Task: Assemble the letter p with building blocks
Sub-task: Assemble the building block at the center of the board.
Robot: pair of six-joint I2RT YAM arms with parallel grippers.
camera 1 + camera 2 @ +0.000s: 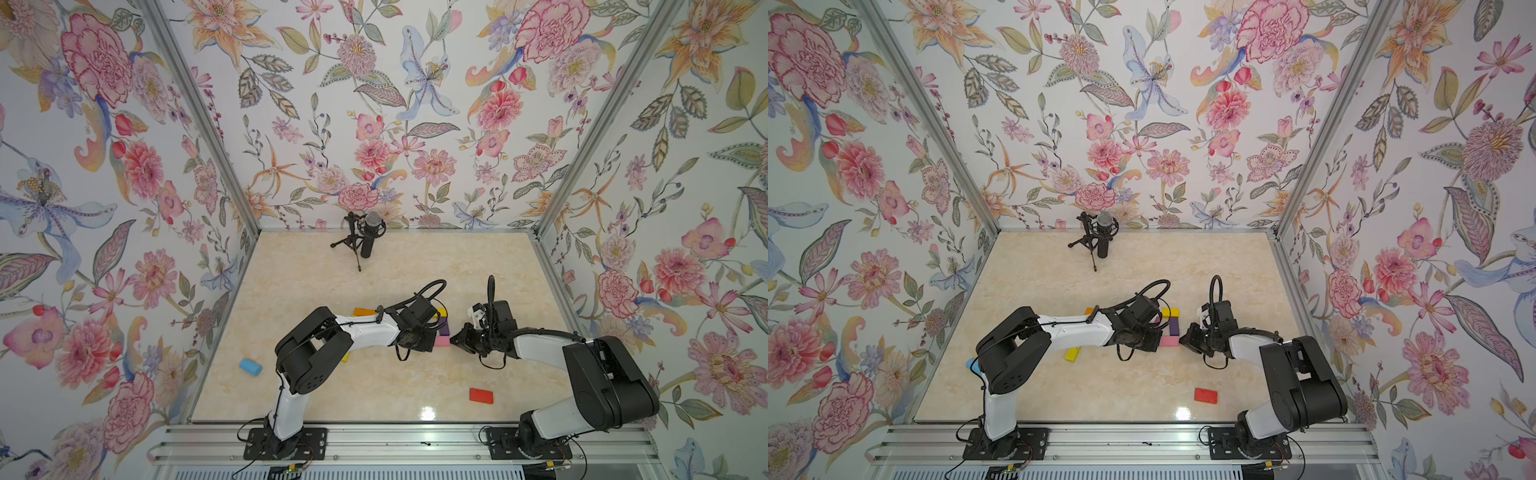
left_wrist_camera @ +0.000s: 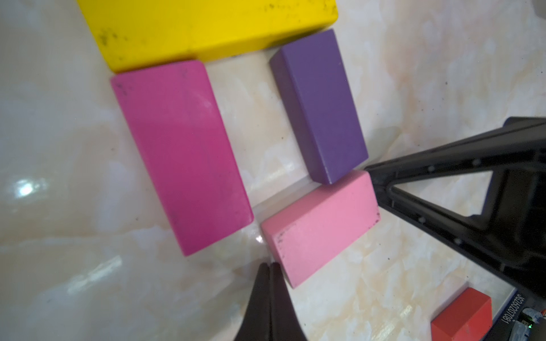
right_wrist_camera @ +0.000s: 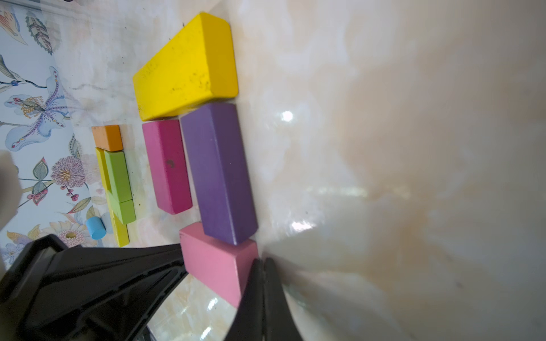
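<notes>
Four building blocks form a loop: a long yellow block [image 2: 206, 26], a magenta block [image 2: 180, 153], a purple block [image 2: 319, 106] and a pink block [image 2: 319, 227]. The pink one lies across the purple one's end, a gap off the magenta. My left gripper [image 2: 269, 265] is shut and empty, its tips at one end of the pink block [image 1: 442, 341]. My right gripper [image 3: 261, 261] is shut too, tips against the pink block's [image 3: 215, 262] other end. Orange [image 3: 107, 137], lime green [image 3: 118, 177] and yellow [image 1: 1072, 354] blocks lie together under the left arm.
A red block [image 1: 481, 395] lies alone near the front right. A blue cylinder [image 1: 250, 367] rests by the left wall. A microphone on a small tripod [image 1: 368, 237] stands at the back. Floral walls close in three sides.
</notes>
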